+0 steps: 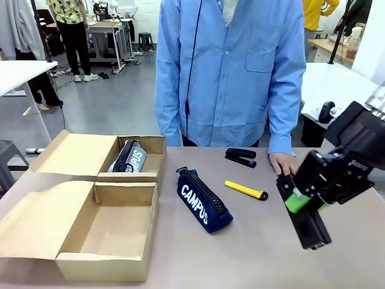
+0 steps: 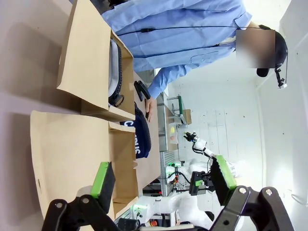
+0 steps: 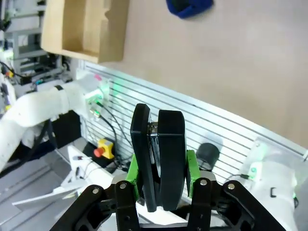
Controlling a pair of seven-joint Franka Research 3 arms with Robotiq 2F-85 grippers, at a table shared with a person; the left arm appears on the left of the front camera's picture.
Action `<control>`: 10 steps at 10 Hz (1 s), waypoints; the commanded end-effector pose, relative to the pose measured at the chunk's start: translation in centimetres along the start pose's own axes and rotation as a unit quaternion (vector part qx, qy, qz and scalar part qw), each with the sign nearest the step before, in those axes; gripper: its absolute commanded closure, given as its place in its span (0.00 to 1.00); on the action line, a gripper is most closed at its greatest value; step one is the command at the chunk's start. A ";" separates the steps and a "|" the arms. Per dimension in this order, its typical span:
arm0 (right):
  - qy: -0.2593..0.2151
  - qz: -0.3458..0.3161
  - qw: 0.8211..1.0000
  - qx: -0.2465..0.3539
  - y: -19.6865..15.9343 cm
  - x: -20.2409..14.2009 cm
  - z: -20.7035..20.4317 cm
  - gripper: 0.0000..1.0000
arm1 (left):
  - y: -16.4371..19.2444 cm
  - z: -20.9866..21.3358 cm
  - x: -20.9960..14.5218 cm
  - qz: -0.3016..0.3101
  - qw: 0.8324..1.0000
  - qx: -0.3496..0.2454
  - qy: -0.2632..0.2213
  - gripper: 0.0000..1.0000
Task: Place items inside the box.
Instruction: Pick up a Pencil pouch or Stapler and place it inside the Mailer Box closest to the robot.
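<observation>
Okay, my right claw point(image 1: 296, 202) sits at the right edge of the front view, green pads clamped on a black stapler point(image 1: 311, 227) that hangs tilted, its free end pointing down toward the lower right, well above the table point(image 1: 264, 253). Right wrist view confirms it: the stapler point(image 3: 159, 154) is pinched upright between the pads, with the right claw point(image 3: 159, 175) closed on both of its flanks.

Left claw point(image 2: 162, 180) shows in its own wrist view with the fingers point(image 2: 103, 179) spread wide apart and nothing between them, off to the side of the boxes.

Now the rest. In the front view the near box point(image 1: 108, 265) is at lower left, lid flap open. Behind it, the far box point(image 1: 153, 158) holds the grey pencil case point(image 1: 128, 157). The navy pencil case point(image 1: 204, 200) lies mid-frame on the table, "CAMPUS" lettering facing me. Right of it is the yellow utility knife point(image 1: 246, 190); the second stapler point(image 1: 240, 157) lies beyond that, near the far edge. The person's hand point(image 1: 286, 162) rests on the table just above my right claw.
</observation>
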State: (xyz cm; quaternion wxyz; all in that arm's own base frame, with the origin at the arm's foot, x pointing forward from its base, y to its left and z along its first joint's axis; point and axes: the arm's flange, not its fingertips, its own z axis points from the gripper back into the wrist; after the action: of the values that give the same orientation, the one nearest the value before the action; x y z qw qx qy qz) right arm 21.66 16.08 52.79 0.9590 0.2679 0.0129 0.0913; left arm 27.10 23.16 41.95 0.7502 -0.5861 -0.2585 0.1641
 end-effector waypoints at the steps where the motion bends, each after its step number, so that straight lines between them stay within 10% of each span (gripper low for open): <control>1: -0.015 -0.026 1.000 0.009 3.1 1.8 -1.8 0.58 | -0.1 0.1 -0.2 -0.009 1.000 -0.008 -0.001 0.00; 3: 0.012 0.006 1.000 -0.028 6.7 3.3 -4.0 0.58 | -0.1 0.1 -0.2 -0.009 1.000 -0.008 -0.001 0.00; 7: 0.001 -0.052 0.999 0.012 2.8 1.1 -1.2 0.58 | -0.1 0.1 -0.2 -0.009 1.000 -0.008 -0.001 0.00; 10: -0.051 -0.131 0.987 0.073 8.6 4.2 -5.7 0.58 | -0.1 0.1 -0.2 -0.009 1.000 -0.008 -0.001 0.00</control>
State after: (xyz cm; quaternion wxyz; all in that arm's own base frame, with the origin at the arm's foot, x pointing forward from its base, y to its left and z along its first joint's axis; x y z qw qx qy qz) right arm 22.90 22.56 52.92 0.9509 0.3085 0.0267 -0.0030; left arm 27.10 23.16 41.96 0.7502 -0.5862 -0.2584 0.1639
